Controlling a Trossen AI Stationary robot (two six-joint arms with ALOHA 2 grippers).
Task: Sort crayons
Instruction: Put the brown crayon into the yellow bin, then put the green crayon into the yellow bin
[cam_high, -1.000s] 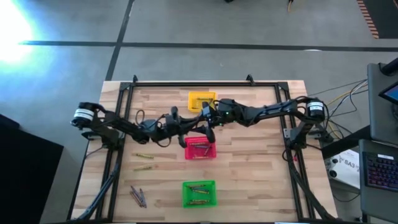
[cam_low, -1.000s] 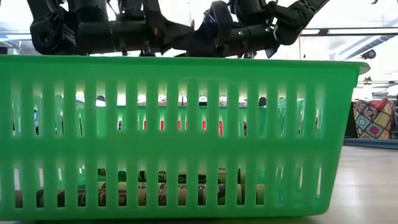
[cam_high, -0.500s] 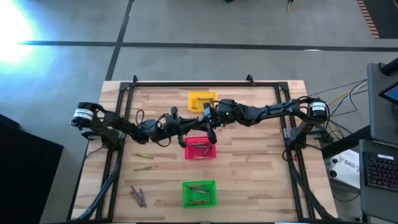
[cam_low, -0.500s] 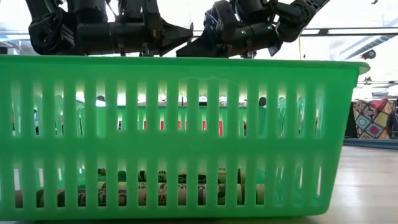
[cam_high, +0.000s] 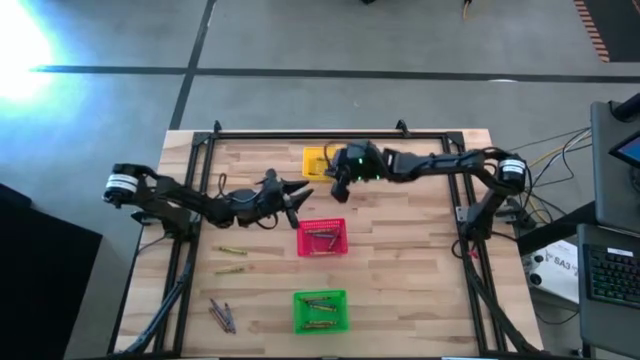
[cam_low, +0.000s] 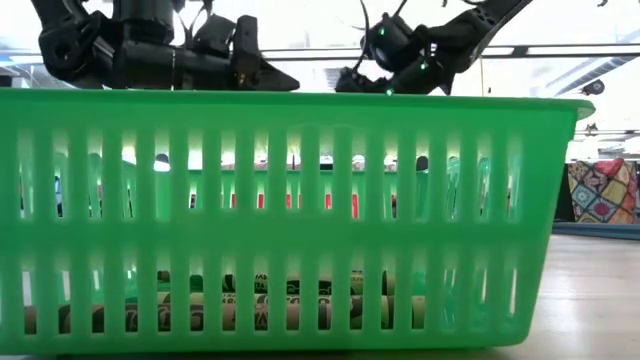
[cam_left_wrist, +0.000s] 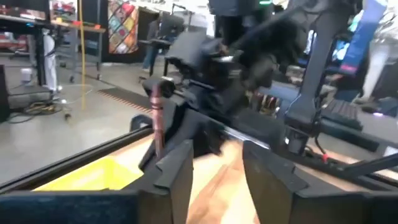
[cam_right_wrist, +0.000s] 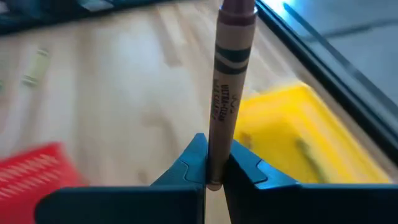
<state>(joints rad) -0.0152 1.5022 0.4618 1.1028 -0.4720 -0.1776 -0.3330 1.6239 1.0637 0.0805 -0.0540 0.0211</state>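
Right wrist view shows right gripper (cam_right_wrist: 213, 163) pinching reddish-brown crayon (cam_right_wrist: 229, 87) by its base, upright, over table near yellow basket (cam_right_wrist: 298, 134); should carry it over yellow basket, then release; left gripper (cam_high: 298, 194) spread, empty, just beside red basket.

yellow basket (cam_high: 318, 160), red basket (cam_high: 322, 238), green basket (cam_high: 320, 311)

Two dark, slender, jointed robot arms with white-banded bases

Each arm is built of matte black segments; a white ring with a dark marking is seen at the left arm's base (cam_high: 122, 183) and at the right arm's base (cam_high: 507, 174). Small green lights are lit near the right wrist (cam_low: 383, 32). Thin black cables are looped along both arms. The blue-black fingers (cam_right_wrist: 188, 167) are wedge-shaped and flat-faced.
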